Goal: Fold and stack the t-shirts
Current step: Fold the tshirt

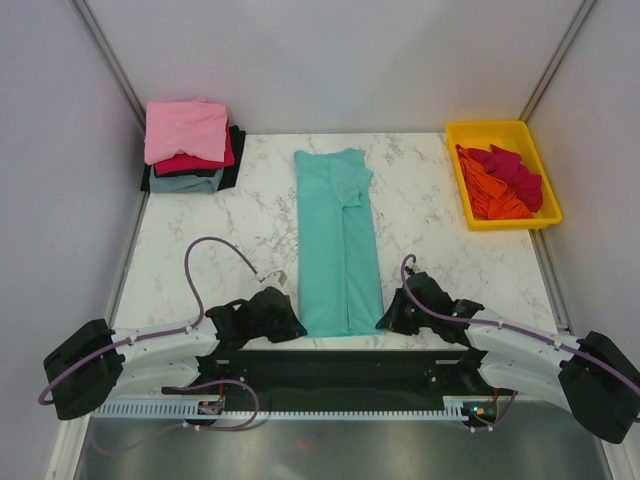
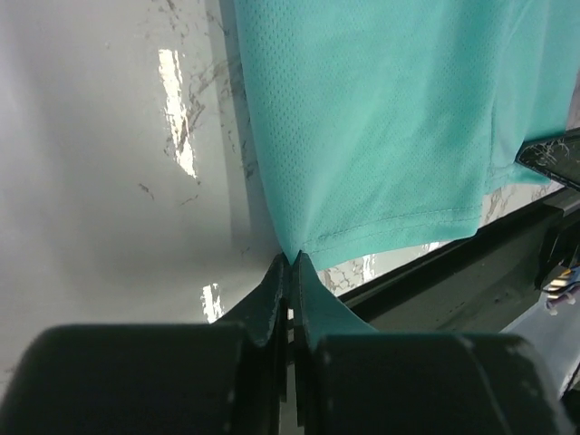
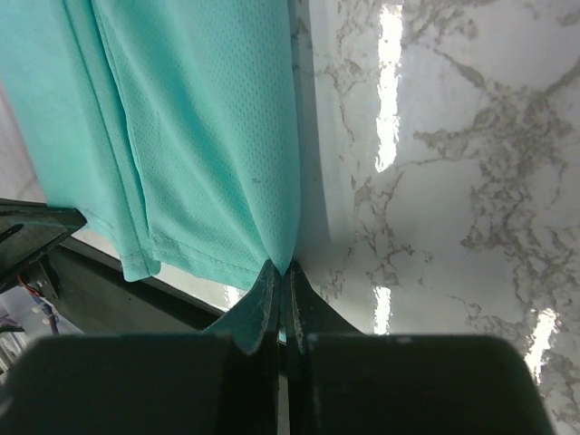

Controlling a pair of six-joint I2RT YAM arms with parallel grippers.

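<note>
On the table [image 1: 232, 205], teal-green t-shirt [image 1: 338, 242] folded narrow, left pincer [image 2: 290, 260], right pincer [image 3: 280, 268] clamping hem

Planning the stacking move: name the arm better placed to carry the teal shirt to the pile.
Left, probably. The pile lies far left, on its side. The left gripper and right gripper each pinch a near corner of the shirt, so grip favours neither.

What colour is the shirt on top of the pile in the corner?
Pink. That top shirt shows best in the overhead view.
</note>
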